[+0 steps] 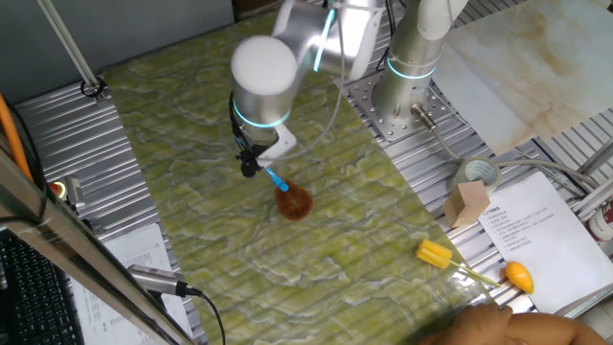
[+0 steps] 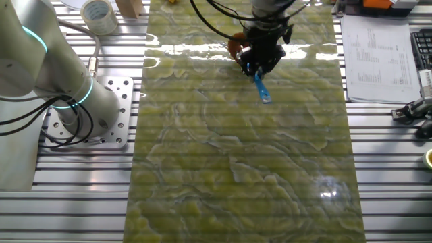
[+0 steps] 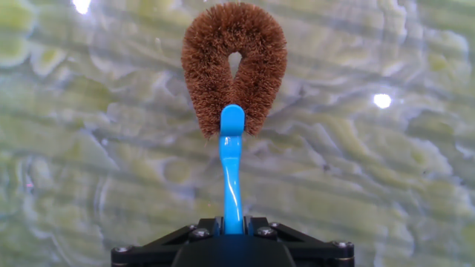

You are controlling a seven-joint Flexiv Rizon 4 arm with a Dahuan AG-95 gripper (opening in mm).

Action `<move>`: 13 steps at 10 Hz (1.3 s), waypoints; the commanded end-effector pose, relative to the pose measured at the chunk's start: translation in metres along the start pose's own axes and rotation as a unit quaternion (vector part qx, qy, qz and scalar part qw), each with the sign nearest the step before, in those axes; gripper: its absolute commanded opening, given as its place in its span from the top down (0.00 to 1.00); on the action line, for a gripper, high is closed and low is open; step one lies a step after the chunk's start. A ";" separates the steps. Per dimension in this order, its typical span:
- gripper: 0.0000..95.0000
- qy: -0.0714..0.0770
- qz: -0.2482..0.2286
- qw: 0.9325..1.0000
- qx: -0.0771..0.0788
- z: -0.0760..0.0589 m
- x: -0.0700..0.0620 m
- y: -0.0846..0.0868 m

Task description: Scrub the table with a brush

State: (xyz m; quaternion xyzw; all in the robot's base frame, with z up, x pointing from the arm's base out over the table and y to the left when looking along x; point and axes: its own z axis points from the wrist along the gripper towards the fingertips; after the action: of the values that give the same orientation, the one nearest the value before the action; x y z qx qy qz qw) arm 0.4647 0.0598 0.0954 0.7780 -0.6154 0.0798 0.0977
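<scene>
The brush [image 1: 290,197] has a thin bright-blue handle and a round brown-orange bristle head. My gripper [image 1: 257,163] is shut on its handle. The head is held above the green-yellow marbled table [image 1: 192,125], near its middle. In the hand view the blue handle [image 3: 231,178] runs up from between my jaws to the horseshoe-shaped bristle head [image 3: 234,63], which is held above the table [image 3: 386,185]. In the other fixed view the gripper [image 2: 260,59] hides most of the head; the handle end [image 2: 262,91] sticks out below it.
A yellow-headed tool with an orange end [image 1: 436,254] lies near the table's right edge, beside a printed sheet [image 1: 532,230]. A tape roll [image 1: 476,174] and a cardboard block [image 1: 467,205] stand close by. The arm's base [image 1: 407,96] stands on ribbed metal.
</scene>
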 end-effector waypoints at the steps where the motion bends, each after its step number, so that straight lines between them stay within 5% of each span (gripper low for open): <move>1: 1.00 0.011 -0.012 1.000 0.004 0.006 -0.001 -0.001; 13: 1.00 0.036 -0.050 0.998 0.001 0.029 -0.007 0.015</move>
State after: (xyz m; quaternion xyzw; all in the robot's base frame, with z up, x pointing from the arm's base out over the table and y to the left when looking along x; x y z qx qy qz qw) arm 0.4479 0.0553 0.0680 0.8031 -0.5742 0.1033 0.1213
